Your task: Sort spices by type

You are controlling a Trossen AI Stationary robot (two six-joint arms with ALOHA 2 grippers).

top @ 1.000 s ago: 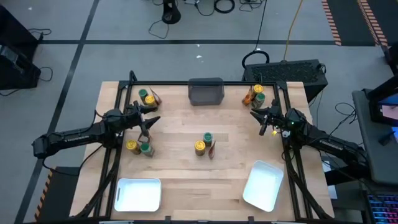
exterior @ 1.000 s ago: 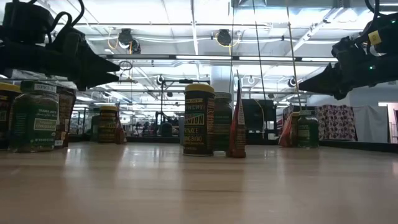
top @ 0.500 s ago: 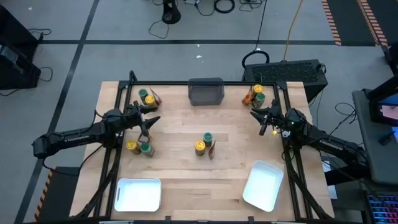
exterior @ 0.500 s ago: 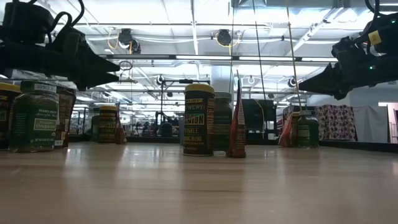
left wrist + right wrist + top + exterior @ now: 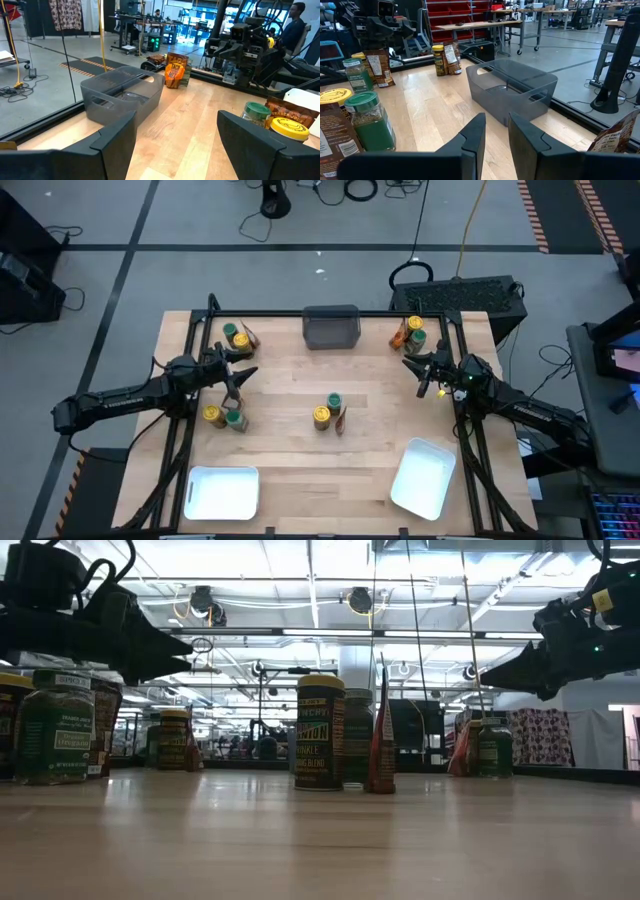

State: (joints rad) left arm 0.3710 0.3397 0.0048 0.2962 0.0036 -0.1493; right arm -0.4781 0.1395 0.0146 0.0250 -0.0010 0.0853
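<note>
My left claw [image 5: 243, 372] hangs above the counter [image 5: 300, 450] with its fingers spread wide, holding nothing. Just beside it, on the side away from the dark grey bin [image 5: 331, 326], stand a yellow-lidded jar [image 5: 212, 415] and a green-lidded jar [image 5: 233, 419], touching or nearly so. Toward the bin's end of the counter from this claw sit another green-lidded jar [image 5: 231, 333] and its neighbours, near the corner.

My right claw [image 5: 410, 364] hovers on the bin's other side, its fingers narrowed to a slim gap with nothing between them. Close beyond its tip, beside the bin's far corner, stand a third green-lidded jar [image 5: 416, 338] and a brown-orange packet [image 5: 399, 335]. Well apart from both claws, mid-counter straight out from the bin, a centre cluster [image 5: 330, 412] of two jars and a packet stands.
</note>
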